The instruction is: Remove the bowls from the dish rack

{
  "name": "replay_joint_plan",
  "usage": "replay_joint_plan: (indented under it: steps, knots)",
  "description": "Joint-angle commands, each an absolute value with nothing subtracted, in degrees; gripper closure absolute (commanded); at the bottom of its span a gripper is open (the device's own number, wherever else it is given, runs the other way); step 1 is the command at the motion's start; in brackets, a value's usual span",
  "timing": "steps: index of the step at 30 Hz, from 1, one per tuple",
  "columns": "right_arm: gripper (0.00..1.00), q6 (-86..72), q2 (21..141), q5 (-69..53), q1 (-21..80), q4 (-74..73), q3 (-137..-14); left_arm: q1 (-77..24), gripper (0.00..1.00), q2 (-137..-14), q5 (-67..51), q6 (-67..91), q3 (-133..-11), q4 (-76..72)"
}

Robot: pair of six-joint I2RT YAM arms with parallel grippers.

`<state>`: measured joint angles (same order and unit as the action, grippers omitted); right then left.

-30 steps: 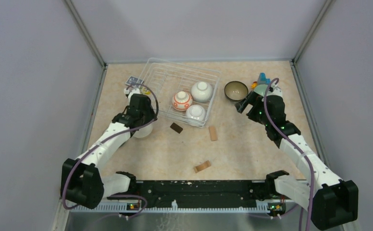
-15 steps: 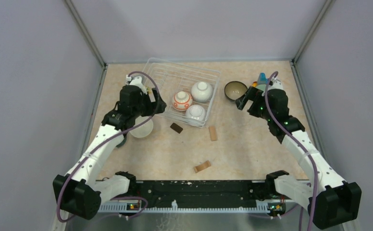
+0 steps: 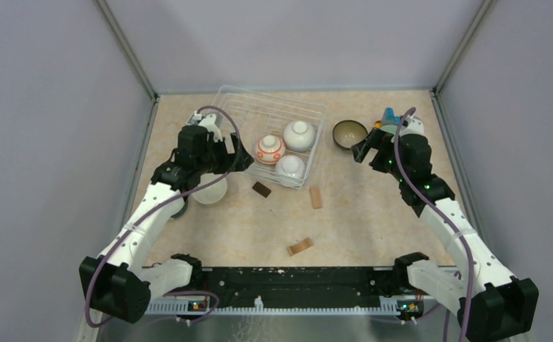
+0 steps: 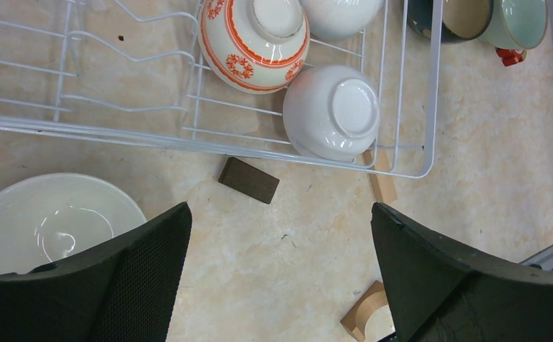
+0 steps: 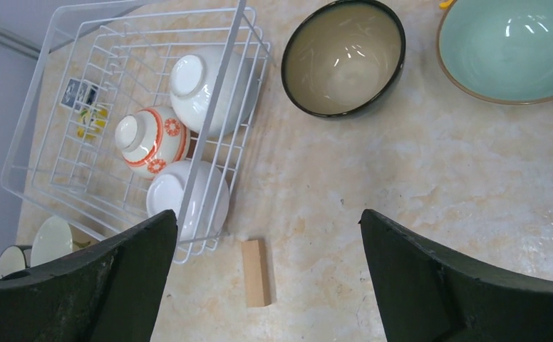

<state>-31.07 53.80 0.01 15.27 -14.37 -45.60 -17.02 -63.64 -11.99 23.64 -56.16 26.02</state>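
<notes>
Showing beige marbled tabletop (image 3: 359,221) enclosed by grey walls (image 3: 60,107). Inside white wire dish rack (image 3: 249,110), far centre: three upturned bowls, namely one orange-patterned bowl (image 3: 269,149) and two white bowls (image 3: 299,135). Outside: dark-rimmed bowl (image 3: 349,133), pale green bowl (image 5: 509,46), pale bowl (image 4: 53,221). Three wooden blocks (image 3: 316,197) on tabletop. Left gripper (image 4: 279,214) and right gripper (image 5: 268,217) spread wide, holding and touching nothing.

A white wire dish rack (image 3: 249,114) is seen on a beige desk (image 3: 366,228). Three upturned bowls are held in its right end: one orange-patterned (image 3: 269,149), two plain white (image 3: 299,135) (image 3: 289,167). Just right of the rack a dark bowl (image 3: 349,133) is set; by its near left corner, a pale bowl (image 3: 213,192).
</notes>
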Motion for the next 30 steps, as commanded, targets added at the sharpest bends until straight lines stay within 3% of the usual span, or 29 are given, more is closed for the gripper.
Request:
replay_joint_plan:
  steps: [1, 6, 15, 30]
  knots:
    - [0.01, -30.54, 55.58, 2.01, 15.66, -11.95, -47.2, -16.79, 0.01, -64.07, -10.37, 23.95, -58.98, 26.41]
    - [0.02, -30.13, 58.96, -3.31, 15.64, -10.23, -49.35, -16.77, 0.01, -62.78, -3.54, 30.37, -60.84, 29.21]
    - [0.02, -33.23, 70.14, -7.71, 15.72, -9.61, -57.69, -16.76, 0.01, -50.47, -13.88, 23.63, -48.82, 12.06]
    - [0.03, -27.01, 84.35, 6.59, 26.9, -12.78, -74.44, -16.79, 0.01, -52.34, -20.73, 7.91, -54.12, 15.91]
